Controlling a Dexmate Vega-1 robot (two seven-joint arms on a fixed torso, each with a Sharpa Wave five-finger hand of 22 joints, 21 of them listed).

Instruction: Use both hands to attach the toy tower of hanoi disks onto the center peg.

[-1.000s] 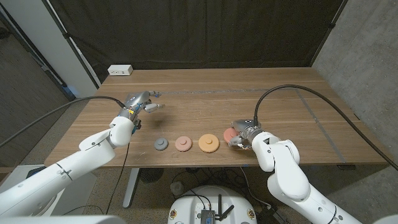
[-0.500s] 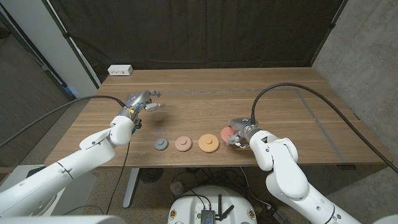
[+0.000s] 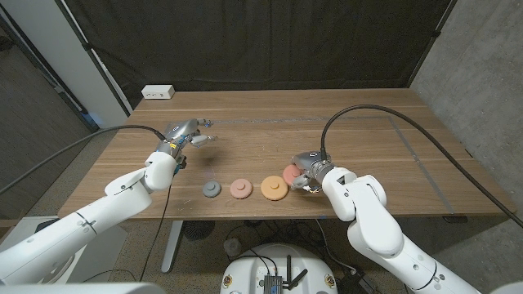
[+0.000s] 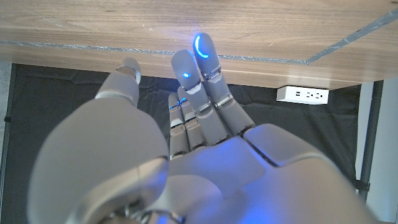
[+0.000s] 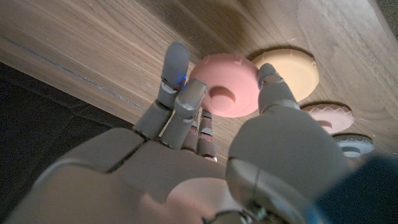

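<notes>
Disks lie in a row near the wooden table's (image 3: 368, 114) front edge — a small grey disk (image 3: 212, 189), a pale pink disk (image 3: 239, 188) and an orange disk (image 3: 274, 188). A larger red-pink disk (image 5: 225, 91) is pinched between the right hand's (image 3: 309, 170) thumb and fingers (image 5: 176, 74), just beside the orange one. Well apart on the other side, the left hand (image 3: 185, 134) holds nothing, its fingers (image 4: 203, 57) extended and together — thumb set apart. A white power strip (image 3: 158, 92) sits at the table's far left corner.

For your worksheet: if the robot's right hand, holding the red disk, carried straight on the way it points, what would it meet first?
Probably the orange disk: the right hand with the red disk points along the row toward it, though its height above the table is unclear.
</notes>
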